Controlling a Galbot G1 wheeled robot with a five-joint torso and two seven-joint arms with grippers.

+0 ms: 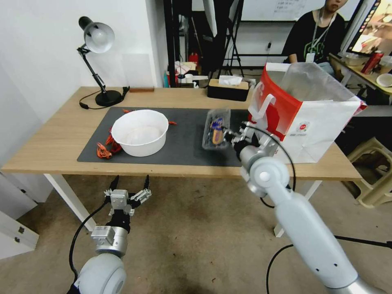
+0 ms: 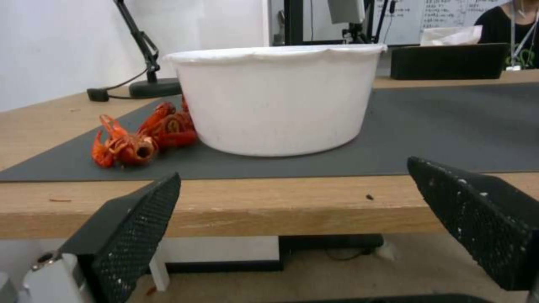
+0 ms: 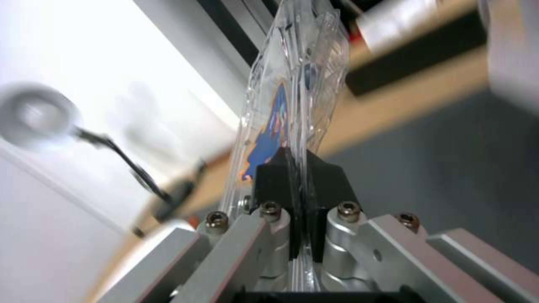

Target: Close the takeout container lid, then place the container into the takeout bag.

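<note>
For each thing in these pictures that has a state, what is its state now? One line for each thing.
takeout container: lifted off the mat, tipped on edge, held by right gripper.
lid: closed.
takeout bag: upright, mouth open.
right gripper: shut on the container's edge.
left gripper: open, low before the table edge.
white bowl: upright on the mat.
desk lamp: standing on the table.

Closed clear takeout container (image 1: 216,129) tilted on edge above mat, beside upright takeout bag (image 1: 310,122).
</note>
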